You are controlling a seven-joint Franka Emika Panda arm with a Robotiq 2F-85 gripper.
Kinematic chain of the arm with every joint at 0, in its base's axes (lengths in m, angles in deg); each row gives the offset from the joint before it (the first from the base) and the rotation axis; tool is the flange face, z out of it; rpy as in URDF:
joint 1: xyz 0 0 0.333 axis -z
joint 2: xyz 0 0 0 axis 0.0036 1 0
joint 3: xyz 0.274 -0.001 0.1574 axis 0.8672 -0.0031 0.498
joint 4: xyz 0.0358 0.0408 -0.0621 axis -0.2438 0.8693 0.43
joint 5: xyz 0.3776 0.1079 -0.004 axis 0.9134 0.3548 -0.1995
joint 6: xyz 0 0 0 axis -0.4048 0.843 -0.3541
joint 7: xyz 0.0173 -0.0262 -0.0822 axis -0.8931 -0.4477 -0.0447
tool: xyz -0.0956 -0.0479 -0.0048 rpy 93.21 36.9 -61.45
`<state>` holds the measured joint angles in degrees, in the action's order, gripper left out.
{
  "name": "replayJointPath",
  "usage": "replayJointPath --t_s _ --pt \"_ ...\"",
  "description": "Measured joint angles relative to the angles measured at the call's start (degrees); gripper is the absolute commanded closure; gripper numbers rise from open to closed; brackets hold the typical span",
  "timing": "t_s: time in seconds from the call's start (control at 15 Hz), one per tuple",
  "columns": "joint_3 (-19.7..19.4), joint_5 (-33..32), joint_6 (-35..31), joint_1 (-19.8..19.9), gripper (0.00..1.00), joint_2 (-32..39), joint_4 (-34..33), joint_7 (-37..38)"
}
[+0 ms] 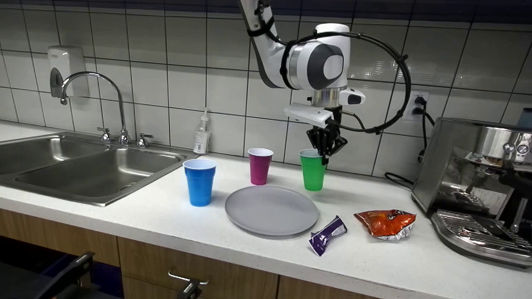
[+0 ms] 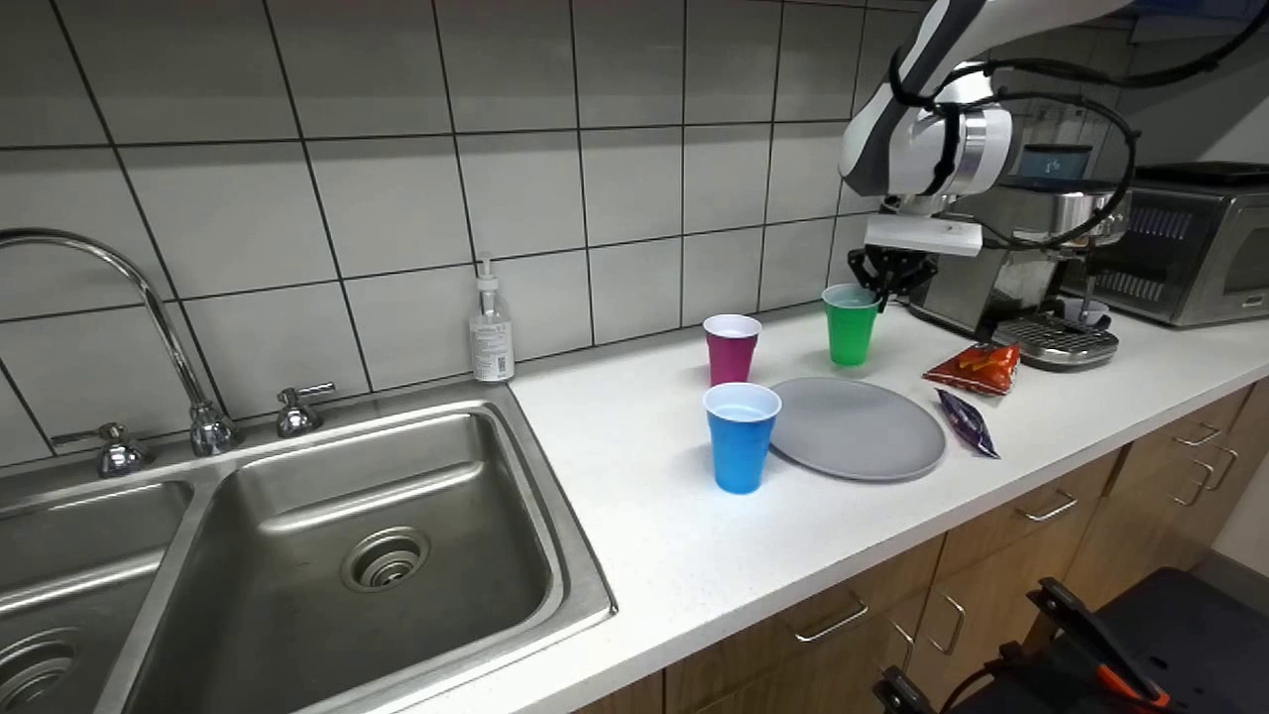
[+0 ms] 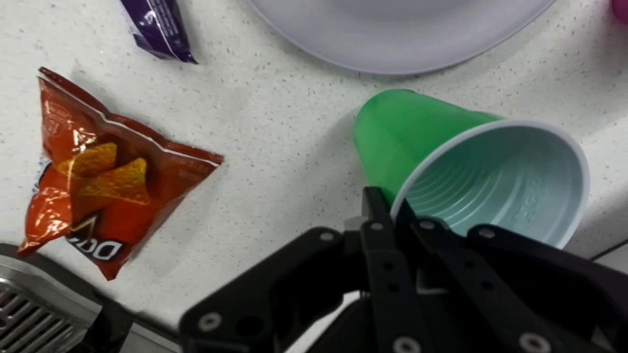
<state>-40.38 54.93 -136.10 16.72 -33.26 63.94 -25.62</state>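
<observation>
A robot's gripper clenched the rim of a green cup, likely light, slick and easily dented, with that lip seemingly its stiffest place to hold.

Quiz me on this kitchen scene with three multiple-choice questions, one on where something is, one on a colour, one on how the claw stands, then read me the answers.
1. Where does the chip bag lie?
A) in the sink
B) on the coffee machine
C) on the counter

2. What colour is the plate?
A) yellow
B) grey
C) red

3. How does the claw stand?
A) shut on the green cup
B) wide open
C) shut on nothing

Answers: 1 C, both exterior views show the chip bag resting there; 2 B, both exterior views show it grey; 3 A, the wrist view shows the cup's rim pinched in the claw.
</observation>
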Motion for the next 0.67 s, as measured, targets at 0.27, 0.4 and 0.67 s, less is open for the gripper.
replayJointPath --t_s 0.27,0.4,0.67 --pt "-0.27 0.00 0.00 0.12 0.99 -4.13 4.97 -0.86" --pt "-0.72 0.00 0.00 0.17 0.99 -6.05 7.37 -1.34" --pt "-1.91 0.00 0.00 0.19 0.99 -9.03 11.76 -2.10"
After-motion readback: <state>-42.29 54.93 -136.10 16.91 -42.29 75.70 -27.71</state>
